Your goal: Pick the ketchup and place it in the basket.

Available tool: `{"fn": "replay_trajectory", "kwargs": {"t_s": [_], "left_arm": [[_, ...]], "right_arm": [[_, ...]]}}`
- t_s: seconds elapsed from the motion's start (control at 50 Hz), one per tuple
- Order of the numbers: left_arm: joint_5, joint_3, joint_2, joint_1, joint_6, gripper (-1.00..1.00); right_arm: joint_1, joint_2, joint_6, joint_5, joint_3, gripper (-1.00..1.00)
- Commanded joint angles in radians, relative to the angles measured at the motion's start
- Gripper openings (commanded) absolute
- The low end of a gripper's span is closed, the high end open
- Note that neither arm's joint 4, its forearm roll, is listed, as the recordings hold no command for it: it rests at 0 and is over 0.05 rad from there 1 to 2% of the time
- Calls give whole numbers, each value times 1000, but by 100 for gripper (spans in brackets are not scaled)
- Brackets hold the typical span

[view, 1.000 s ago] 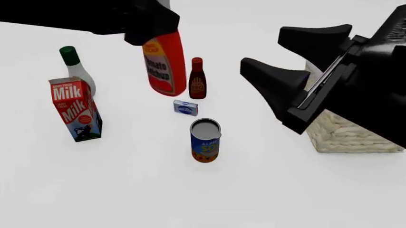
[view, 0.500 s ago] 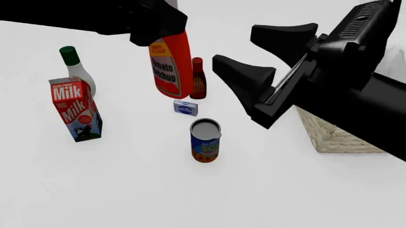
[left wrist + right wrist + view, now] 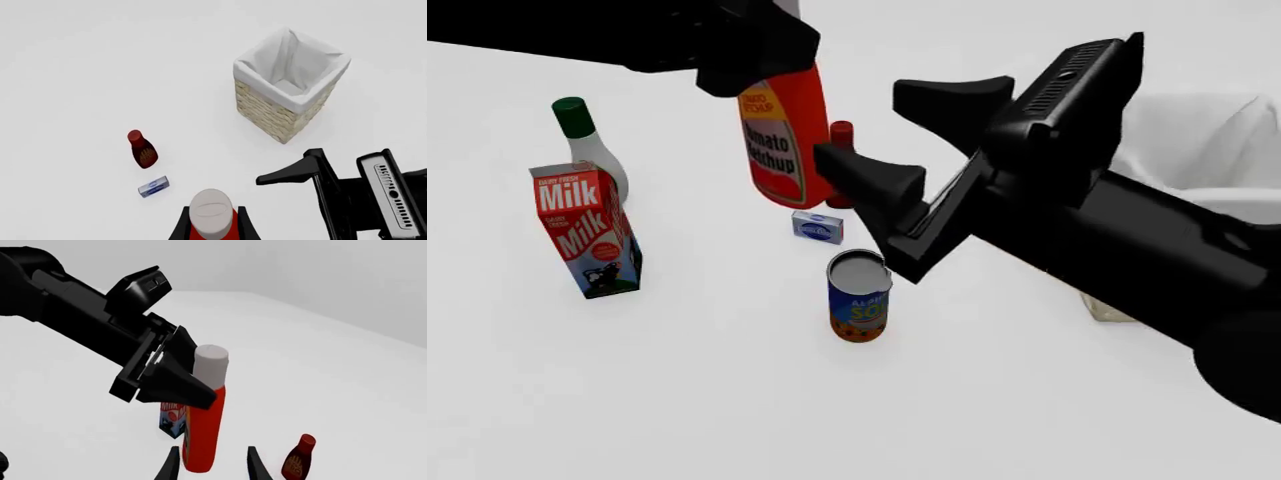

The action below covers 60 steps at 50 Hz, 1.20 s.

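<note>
The basket (image 3: 290,100) stands at the table's right side, upright, its white lining showing; in the front view the right arm hides most of it. The right gripper (image 3: 908,160) is spread wide, its fingers reaching toward the ketchup (image 3: 785,140) without touching it. The left gripper (image 3: 183,385) pinches the ketchup just below its white cap and holds the bottle upright above the table (image 3: 694,400). Left of it stand a milk carton (image 3: 587,230) and a green-capped bottle (image 3: 590,145). A soup can (image 3: 858,295) stands nearest the camera. The brown bottle (image 3: 141,149) and a small blue box (image 3: 817,227) sit just behind it.
</note>
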Motion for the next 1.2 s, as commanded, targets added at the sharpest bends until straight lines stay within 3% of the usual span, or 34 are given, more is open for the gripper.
{"fn": "replay_trajectory", "kwargs": {"t_s": [0.02, 0.76, 1.2], "left_arm": [[1, -5, -1, 0, 15, -100], [19, -14, -3, -11, 0, -100], [35, -27, -13, -16, -7, -100]], "right_arm": [[20, 55, 6, -32, -19, 100], [6, 181, 10, -90, -83, 100], [11, 303, 60, -172, -98, 100]]}}
